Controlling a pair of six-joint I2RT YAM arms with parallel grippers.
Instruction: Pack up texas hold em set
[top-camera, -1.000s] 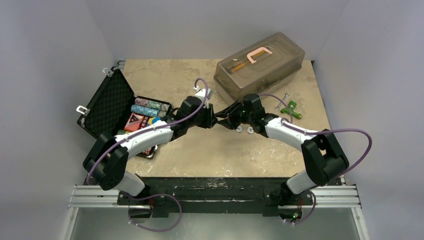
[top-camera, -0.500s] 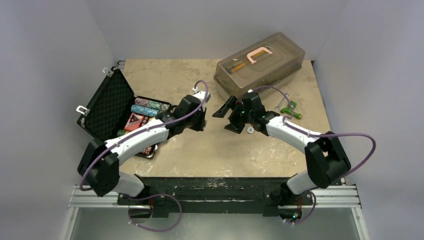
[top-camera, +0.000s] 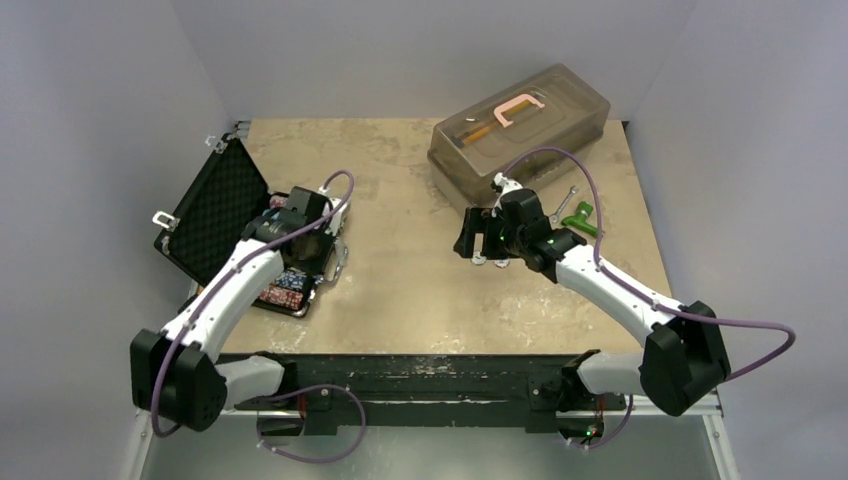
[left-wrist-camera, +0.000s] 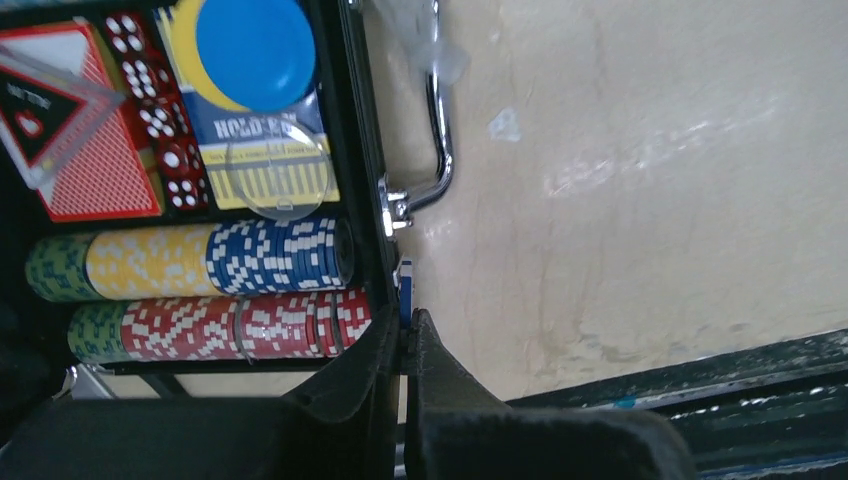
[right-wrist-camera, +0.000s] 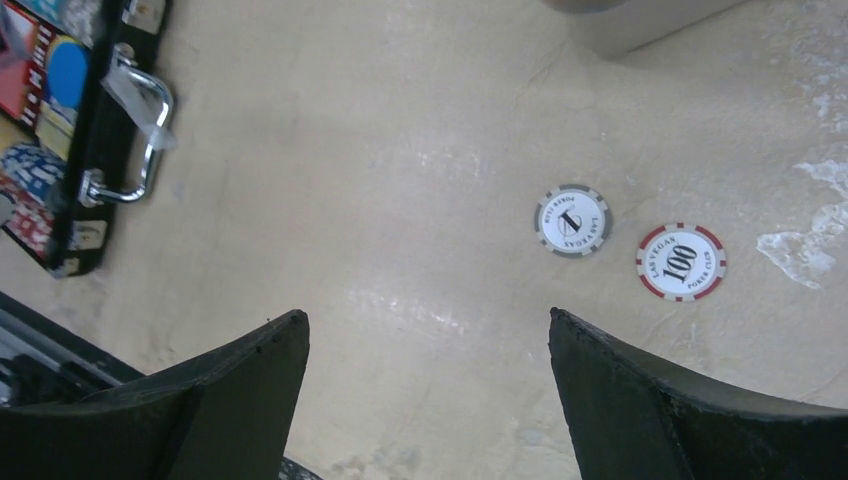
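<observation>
The tan surface holds a big grey tub just beyond the right jaws. The open black poker case sits under the left jaws. A green-handled tool lies off to one side of the right jaws.

A moment ago both arms met in the middle. Now they have split up. The left jaws are pinched tight on what looks like a thin blue chip, right at the case rim beside the chip rows. I think it goes in next.

The right jaws are wide apart and empty. Just ahead of them lie a grey chip and a red 100 chip, not yet packed, with the tub wall close by.
</observation>
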